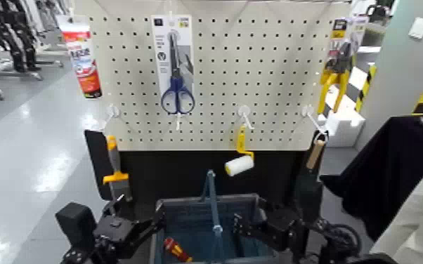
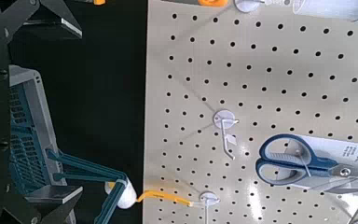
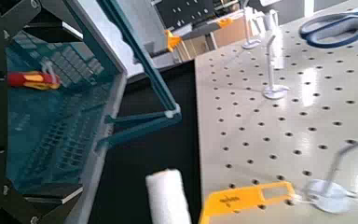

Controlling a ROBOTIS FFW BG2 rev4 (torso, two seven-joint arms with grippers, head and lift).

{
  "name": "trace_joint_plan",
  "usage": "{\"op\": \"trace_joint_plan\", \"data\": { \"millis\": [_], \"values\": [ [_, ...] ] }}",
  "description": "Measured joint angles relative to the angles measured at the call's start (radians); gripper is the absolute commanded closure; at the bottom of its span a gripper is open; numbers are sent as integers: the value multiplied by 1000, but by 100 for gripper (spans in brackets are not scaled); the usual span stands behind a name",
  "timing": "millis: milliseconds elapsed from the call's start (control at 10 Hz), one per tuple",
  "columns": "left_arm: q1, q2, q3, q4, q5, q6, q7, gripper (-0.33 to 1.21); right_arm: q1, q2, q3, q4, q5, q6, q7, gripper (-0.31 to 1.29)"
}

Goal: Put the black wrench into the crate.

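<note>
Left gripper (image 2: 58,110) and right gripper (image 3: 51,114) gape wide at lower centre; the crate (image 1: 170,202) between them (bottom centre) holds a red-and-yellow object (image 1: 178,250).

Txt | tube (image 1: 83,64): illeg. | scissors card (image 1: 163,60): sm. print, illeg. | roller frame (image 3: 238,200): dk. lettering, illeg.

The scene is brightly lit, with white glare pooled on the glossy floor (image 1: 17,168) at the left of the head view. The pegboard (image 1: 207,77) is evenly lit there — in the left wrist view, faint thin shadows cross it. Distant background looks soft, and the black panel below stays very dark.
</note>
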Motion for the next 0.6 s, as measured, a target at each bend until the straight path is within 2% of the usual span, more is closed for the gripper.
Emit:
{"op": "trace_joint_plan", "data": {
  "millis": [300, 500, 600],
  "values": [
    [2, 0, 2, -1, 1, 0, 0, 13, 98, 31, -15, -77, 16, -198, -186, 17],
    [3, 0, 5, -2, 1, -1, -1, 13, 194, 36, -7, -124, 31, -353, -378, 16],
    [5, 0, 7, -2, 2, -3, -2, 13, 243, 36, -2, -145, 32, -409, -446, 17]
  ]
}}
